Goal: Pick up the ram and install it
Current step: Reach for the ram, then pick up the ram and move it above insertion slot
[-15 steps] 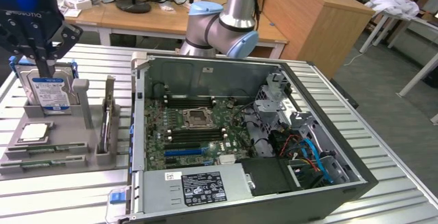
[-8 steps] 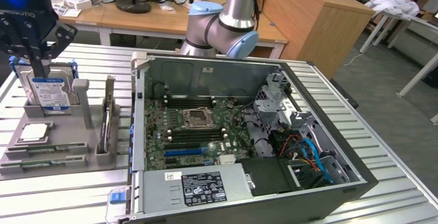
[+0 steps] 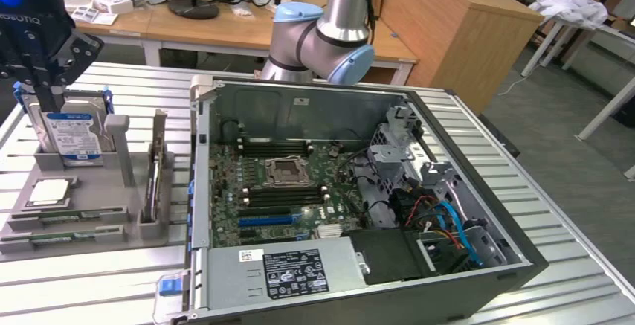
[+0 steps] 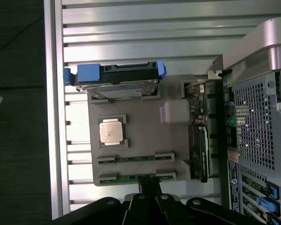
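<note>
Ram (image 4: pixel 127 177): lies flat in grey holder (image 4: pixel 145 140) slot, below pincer (image 4: pixel 148 184); jaws closed, gripping nothing.

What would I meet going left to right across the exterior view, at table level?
Hard drive → upright card → processor socket → blue cables.

Ram (image 3: pixel 71 215) lies clear above; upright hard drive (image 3: pixel 70 135) near; case wall (image 3: pixel 198 191) perhaps crowds holder (image 3: pixel 100 185).
</note>
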You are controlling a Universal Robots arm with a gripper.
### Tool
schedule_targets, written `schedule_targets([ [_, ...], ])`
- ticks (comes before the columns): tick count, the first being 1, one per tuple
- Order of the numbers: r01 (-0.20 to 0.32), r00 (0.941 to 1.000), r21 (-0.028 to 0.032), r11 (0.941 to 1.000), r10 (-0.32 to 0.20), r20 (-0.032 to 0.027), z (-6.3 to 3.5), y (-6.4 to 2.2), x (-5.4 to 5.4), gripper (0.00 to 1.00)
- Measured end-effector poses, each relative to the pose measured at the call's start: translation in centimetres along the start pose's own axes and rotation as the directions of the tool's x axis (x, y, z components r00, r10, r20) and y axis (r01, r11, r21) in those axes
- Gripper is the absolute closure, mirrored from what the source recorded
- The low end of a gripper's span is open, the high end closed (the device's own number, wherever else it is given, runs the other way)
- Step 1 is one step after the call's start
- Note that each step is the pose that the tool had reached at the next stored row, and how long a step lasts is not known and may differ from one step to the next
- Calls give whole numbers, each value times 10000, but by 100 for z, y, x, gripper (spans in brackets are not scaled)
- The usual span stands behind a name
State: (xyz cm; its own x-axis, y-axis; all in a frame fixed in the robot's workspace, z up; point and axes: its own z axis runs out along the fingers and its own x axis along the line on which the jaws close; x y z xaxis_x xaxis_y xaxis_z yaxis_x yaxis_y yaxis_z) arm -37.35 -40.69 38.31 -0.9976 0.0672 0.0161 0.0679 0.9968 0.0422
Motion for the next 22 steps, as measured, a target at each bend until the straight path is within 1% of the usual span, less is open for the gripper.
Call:
schedule_targets([
  [15,38,10000,2,10000,-38,-3,-1,0,1,89],
  [19,461,9989,7,9989,-461,-20,1,0,1,89],
  [22,1014,9948,15,9948,-1014,-44,3,0,1,89],
])
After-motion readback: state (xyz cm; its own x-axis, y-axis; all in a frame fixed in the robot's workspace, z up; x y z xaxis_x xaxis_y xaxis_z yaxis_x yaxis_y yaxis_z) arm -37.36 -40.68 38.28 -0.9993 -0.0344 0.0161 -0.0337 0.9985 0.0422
